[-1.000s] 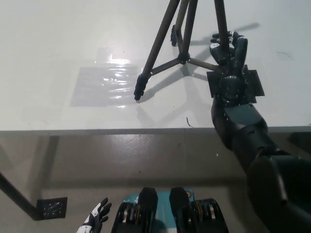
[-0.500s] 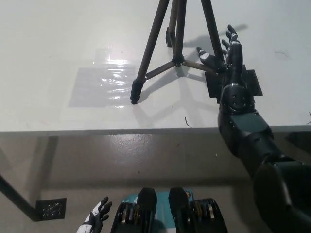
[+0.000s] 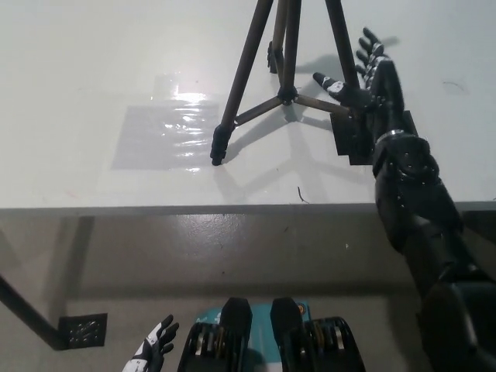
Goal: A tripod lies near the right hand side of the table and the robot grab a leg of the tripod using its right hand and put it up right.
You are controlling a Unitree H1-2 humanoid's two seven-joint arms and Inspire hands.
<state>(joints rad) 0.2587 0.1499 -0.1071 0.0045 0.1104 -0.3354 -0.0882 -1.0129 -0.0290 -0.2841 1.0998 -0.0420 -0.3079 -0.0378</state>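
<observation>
White table [image 3: 93, 62] now carries the tripod [image 3: 283, 93] upright on its feet, so the right hand [image 3: 370, 74], fingers spread and empty beside a leg, should draw clear without nudging it, while the left hand [image 3: 155, 347] rests low, fingers apart.

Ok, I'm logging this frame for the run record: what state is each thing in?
tripod: upright on the table, legs spread, no hand on it.
right hand: open, beside the tripod's right leg.
left hand: resting low, below the table edge, holding nothing.
</observation>
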